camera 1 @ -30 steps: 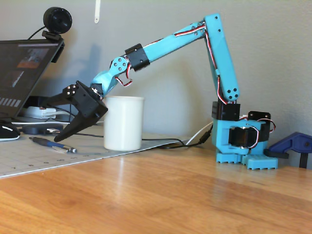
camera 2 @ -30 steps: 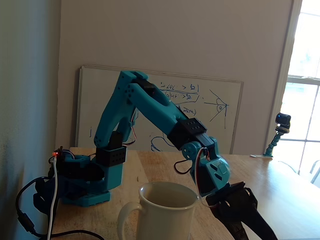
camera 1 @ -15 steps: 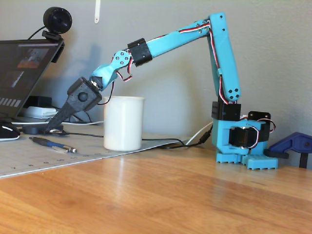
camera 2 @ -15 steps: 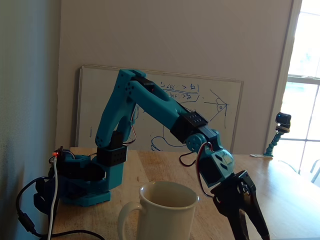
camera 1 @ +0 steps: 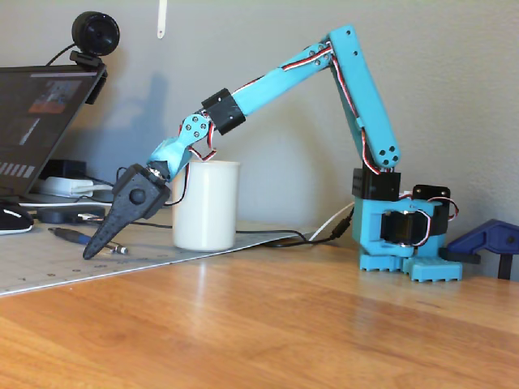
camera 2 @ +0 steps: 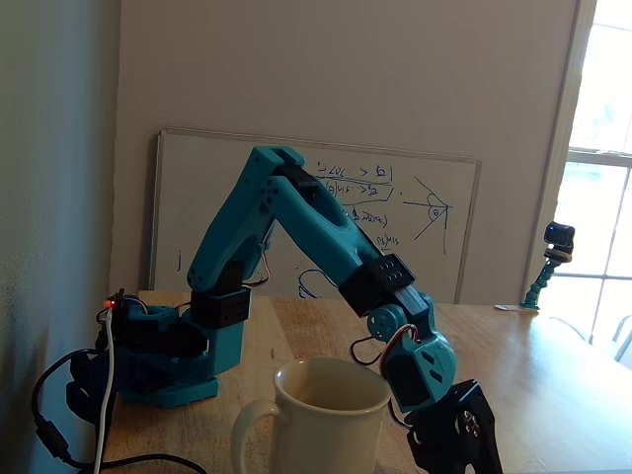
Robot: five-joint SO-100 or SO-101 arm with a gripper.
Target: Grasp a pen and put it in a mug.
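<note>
We've got the teal arm (camera 1: 340, 77) reaching out from its base at the right of one fixed view, elbow high, forearm sloping down to the left past the mug (camera 1: 206, 205). The gripper (camera 1: 91, 250) is black, pointing down-left, with its tip at or just above the pale mat (camera 1: 49, 263); we can't tell if it touches. The fingers overlap into one shape in this view, nothing visibly between them, but it's a side-on view, so we can't tell whether the jaws are open or closed. The pen (camera 1: 71, 235) lies flat on the mat, dark blue, showing on both sides of the gripper finger and a bit further back, near but apart from it. The pen's metallic end shows just beside the fingertip on its right. The mug is cream, upright, standing by the mat's front edge, right of the gripper and behind the wrist. The cable (camera 1: 276, 237) runs along the wooden table (camera 1: 284, 324) from behind the mug toward the base. Laptop (camera 1: 40, 121) with a webcam (camera 1: 95, 36) clipped on top is at far left. In the other fixed view, the mug (camera 2: 326, 420) is in the foreground with its handle to the left, the gripper body drops out of the bottom edge to its right, fingertips cut off, and the pen isn't visible. Whiteboard (camera 2: 197, 217) leans against the wall behind the arm.
</note>
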